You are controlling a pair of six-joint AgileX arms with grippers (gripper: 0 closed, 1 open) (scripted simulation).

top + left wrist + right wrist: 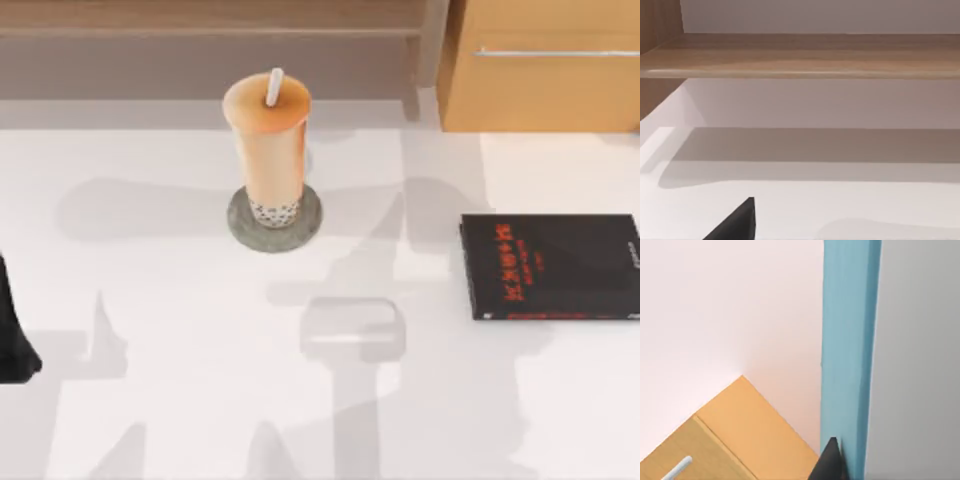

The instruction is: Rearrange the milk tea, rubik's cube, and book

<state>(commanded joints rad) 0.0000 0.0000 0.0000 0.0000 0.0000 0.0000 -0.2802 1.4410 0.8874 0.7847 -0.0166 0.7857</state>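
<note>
The milk tea (268,140) stands upright on a round grey coaster (310,222) at the back middle of the table, orange top and white straw showing. In the right wrist view the book (847,350) shows as a teal-blue edge running upright through the picture. My right gripper (830,462) is shut on it, one dark fingertip pressed against the teal edge. My left arm (12,340) rests at the table's left edge, far from the cup; a dark part of my left gripper (740,225) hangs over bare white table. The rubik's cube is out of view.
A thin black book with red lettering (550,265) lies flat at the right side. A wooden cabinet with a metal handle (545,60) stands at the back right, and a low wooden shelf (210,40) runs along the back. Arm shadows cross the white tabletop.
</note>
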